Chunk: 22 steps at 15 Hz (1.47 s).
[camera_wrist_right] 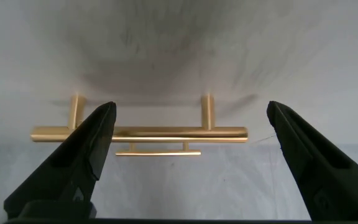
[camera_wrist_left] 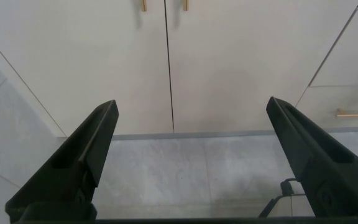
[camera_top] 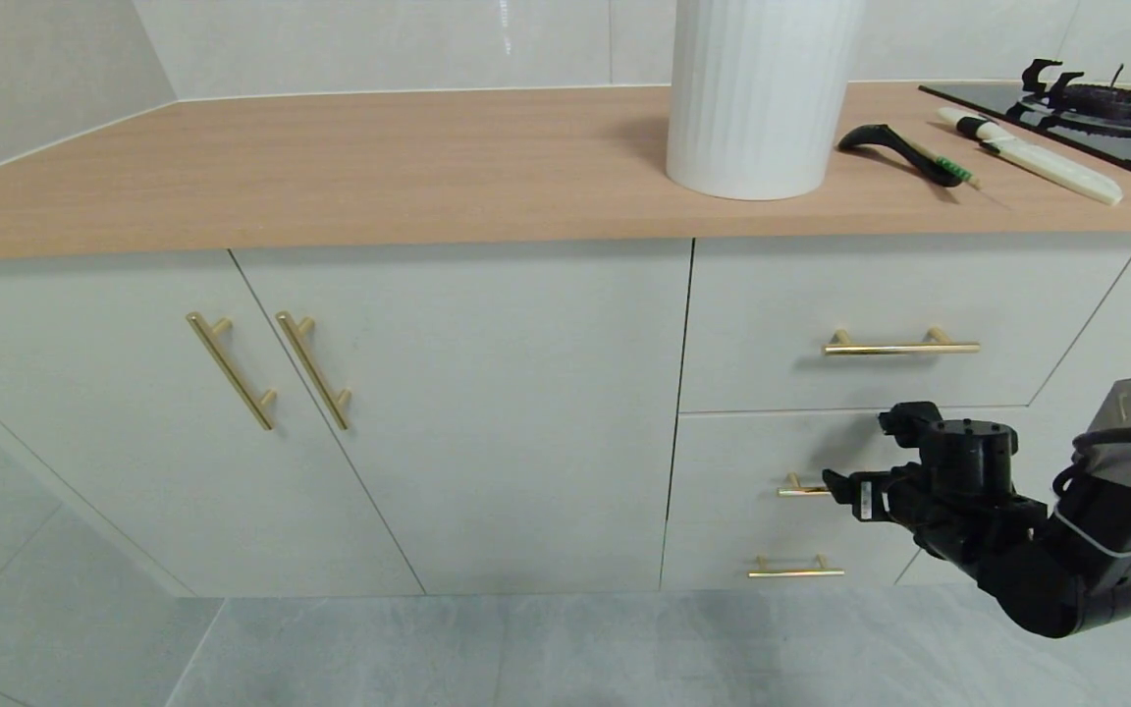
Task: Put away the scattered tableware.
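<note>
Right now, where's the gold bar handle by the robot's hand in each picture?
Head view: gold bar handle on the middle drawer, beside the jaws.
Right wrist view: handle between the open jaws.
Left wrist view: one gold drawer handle, cannot tell if same.
Shared landmark: lowest gold handle.

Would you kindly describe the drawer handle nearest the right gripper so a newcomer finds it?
Under the wooden counter, right of the double doors, three drawers are stacked. Each has a gold bar; the middle handle is yours, facing the open right gripper.
</note>
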### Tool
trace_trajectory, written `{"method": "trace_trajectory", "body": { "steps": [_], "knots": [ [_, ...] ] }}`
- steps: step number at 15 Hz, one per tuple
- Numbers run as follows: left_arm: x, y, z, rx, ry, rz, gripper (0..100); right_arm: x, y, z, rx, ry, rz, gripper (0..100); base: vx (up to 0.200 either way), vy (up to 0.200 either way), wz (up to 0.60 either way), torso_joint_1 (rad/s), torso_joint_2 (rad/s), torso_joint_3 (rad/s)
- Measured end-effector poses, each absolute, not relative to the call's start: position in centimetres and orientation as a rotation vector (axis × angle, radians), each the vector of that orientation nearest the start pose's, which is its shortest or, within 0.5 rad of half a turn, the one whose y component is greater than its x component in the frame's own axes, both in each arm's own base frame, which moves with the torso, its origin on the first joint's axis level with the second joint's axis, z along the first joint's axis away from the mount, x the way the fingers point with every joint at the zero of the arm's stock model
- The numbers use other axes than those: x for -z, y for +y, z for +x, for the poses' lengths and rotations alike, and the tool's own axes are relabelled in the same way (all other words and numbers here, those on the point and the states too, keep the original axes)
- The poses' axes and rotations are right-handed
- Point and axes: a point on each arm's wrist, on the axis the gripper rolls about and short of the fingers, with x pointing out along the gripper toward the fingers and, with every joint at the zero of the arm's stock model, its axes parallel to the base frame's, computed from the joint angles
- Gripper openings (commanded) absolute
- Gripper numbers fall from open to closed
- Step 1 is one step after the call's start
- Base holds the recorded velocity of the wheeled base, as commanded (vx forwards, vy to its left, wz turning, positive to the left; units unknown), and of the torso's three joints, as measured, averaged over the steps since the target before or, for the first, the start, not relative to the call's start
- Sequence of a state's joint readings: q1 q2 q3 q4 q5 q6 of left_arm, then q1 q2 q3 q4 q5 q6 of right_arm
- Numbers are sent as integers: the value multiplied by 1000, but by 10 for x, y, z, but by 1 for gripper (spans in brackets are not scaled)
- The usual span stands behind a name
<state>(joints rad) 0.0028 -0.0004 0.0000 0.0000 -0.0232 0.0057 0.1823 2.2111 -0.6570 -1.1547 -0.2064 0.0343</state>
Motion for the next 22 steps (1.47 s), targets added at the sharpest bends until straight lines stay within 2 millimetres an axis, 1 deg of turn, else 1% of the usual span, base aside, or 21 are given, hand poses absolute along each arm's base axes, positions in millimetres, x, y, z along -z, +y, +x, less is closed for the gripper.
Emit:
{"method": "trace_trajectory", "body": {
  "steps": [4,9,12,15,16,18,20,22],
  "knots": [
    [-75,-1,-23,20,0,6,100,-17,60,350,32,409,-46,100,0,0,0,0,0,0],
    [-75,-1,-23,20,0,6,100,-12,59,352,36,406,-43,100,0,0,0,0,0,0],
    [-75,-1,-23,20,0,6,100,-12,57,347,33,429,-48,100,0,0,0,0,0,0],
    [-75,-1,-23,20,0,6,100,-16,54,333,-8,513,-63,100,0,0,0,0,0,0],
    [-75,-1,-23,20,0,6,100,-20,54,326,-34,557,-75,100,0,0,0,0,0,0],
    [-75,-1,-23,20,0,6,100,-35,52,311,-78,641,-87,100,0,0,0,0,0,0],
    [-75,-1,-23,21,0,6,100,-67,51,290,-134,699,-80,100,0,0,0,0,0,0],
    [-75,-1,-23,21,0,6,100,-110,51,266,-188,704,-70,100,0,0,0,0,0,0]
  ]
}}
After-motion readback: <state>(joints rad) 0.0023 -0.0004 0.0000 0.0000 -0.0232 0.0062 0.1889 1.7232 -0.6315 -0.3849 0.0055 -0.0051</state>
